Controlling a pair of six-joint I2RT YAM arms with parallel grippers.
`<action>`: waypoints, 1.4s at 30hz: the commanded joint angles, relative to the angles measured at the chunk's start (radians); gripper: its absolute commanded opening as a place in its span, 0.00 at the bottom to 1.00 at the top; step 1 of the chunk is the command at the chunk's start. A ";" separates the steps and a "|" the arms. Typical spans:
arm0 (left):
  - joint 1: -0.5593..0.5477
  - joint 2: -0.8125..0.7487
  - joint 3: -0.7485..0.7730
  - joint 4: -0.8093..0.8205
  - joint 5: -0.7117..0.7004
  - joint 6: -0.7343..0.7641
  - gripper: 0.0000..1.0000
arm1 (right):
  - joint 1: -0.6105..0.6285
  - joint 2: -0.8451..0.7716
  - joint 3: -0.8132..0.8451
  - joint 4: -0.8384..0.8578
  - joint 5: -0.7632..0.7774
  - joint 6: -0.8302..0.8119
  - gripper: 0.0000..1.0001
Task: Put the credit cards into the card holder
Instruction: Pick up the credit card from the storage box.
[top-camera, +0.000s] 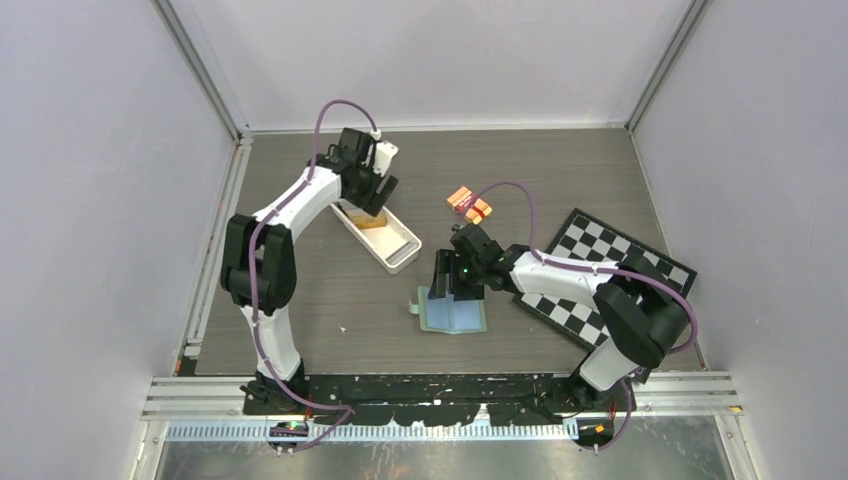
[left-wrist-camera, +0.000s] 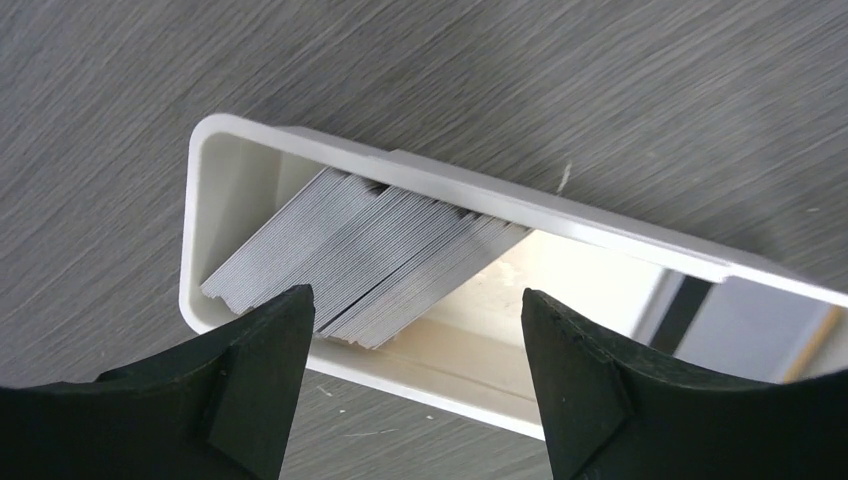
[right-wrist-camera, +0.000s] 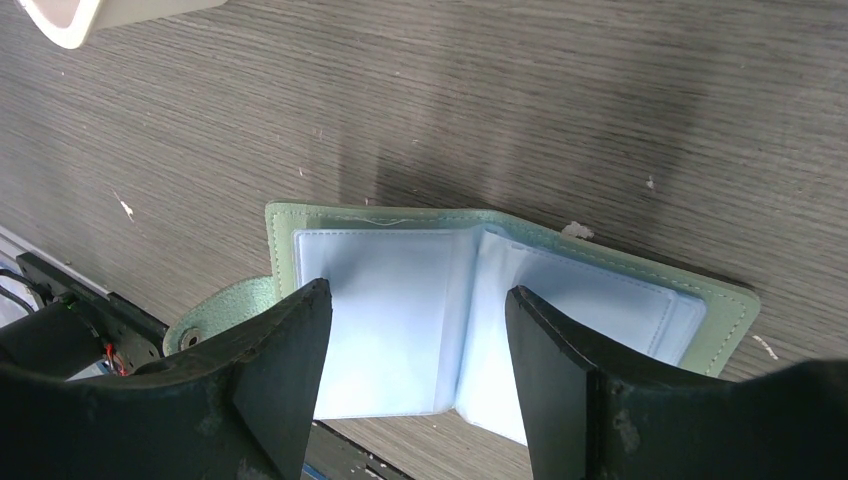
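The credit cards (left-wrist-camera: 360, 255) are a stack of thin grey-edged cards leaning at one end of a long white tray (left-wrist-camera: 450, 185); from above they show tan (top-camera: 372, 220). My left gripper (left-wrist-camera: 415, 320) hangs open just above the tray's near wall, with nothing between its fingers. The card holder (right-wrist-camera: 390, 280), sage green with pale blue pockets and a clasp tab (right-wrist-camera: 215, 315), lies opened flat on the table (top-camera: 465, 318). Low over it, my right gripper (right-wrist-camera: 420, 310) is open, its fingers on either side of the centre fold. I cannot tell whether they touch it.
The white tray (top-camera: 400, 258) lies diagonally left of centre, with my left gripper (top-camera: 370, 200) over its far end. An orange-and-red packet (top-camera: 469, 203) sits beyond my right gripper (top-camera: 455, 292). A checkerboard mat (top-camera: 600, 270) lies under the right arm.
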 joint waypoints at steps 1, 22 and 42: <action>0.009 -0.010 -0.068 0.093 -0.063 0.123 0.78 | -0.003 -0.007 0.022 0.035 -0.006 0.001 0.69; 0.005 -0.030 -0.198 0.333 -0.201 0.181 0.71 | -0.003 -0.025 -0.009 0.054 -0.007 0.020 0.69; -0.020 -0.073 -0.222 0.324 -0.184 0.212 0.33 | -0.004 -0.034 -0.024 0.058 0.001 0.030 0.69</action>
